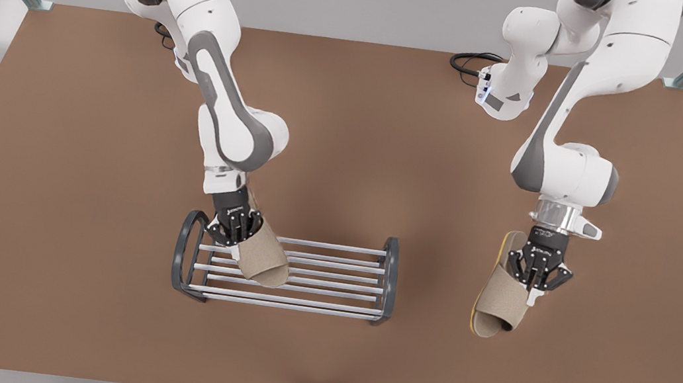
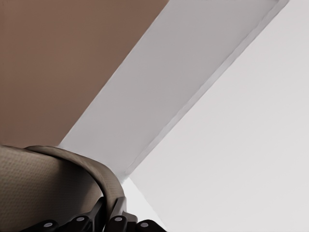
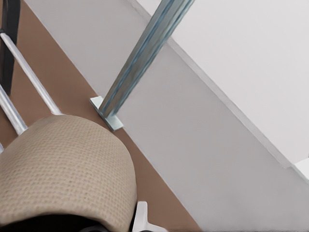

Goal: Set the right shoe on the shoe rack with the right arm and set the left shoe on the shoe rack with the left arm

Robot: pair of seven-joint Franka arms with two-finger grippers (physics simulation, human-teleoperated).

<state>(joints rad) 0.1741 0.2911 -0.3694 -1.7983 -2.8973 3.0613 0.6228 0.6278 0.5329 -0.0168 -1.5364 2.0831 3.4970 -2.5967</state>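
**Over the rack and off to its side: 2 slippers in 2 grips**

On the brown worktop (image 1: 49, 177), toward the near edge in the front view, stands the shoe rack (image 1: 302, 279), a low dark-grey frame with rounded end hoops and silvery horizontal bars. A beige open-toed slipper, the right shoe (image 1: 263, 259), sits over the rack's bars toward the hoop on the front view's left, tilted with its toe pointing down toward the near edge. The right end effector (image 1: 234, 230) is clamped on the side of that slipper's upper; in the right wrist view the woven upper (image 3: 63, 169) lies close under the camera, with rack bars (image 3: 29, 77) and a metal post (image 3: 145, 53) past it.

Well apart from the rack, on the front view's right, the left shoe (image 1: 496, 293) hangs above bare worktop, a beige slipper with a yellow sole edge, its toe pointing down. The left end effector (image 1: 538, 278) grips it along one side, fingers closed on the upper; the left wrist view shows the slipper's curved strap (image 2: 72, 164) pinched between the dark fingers (image 2: 99, 217).
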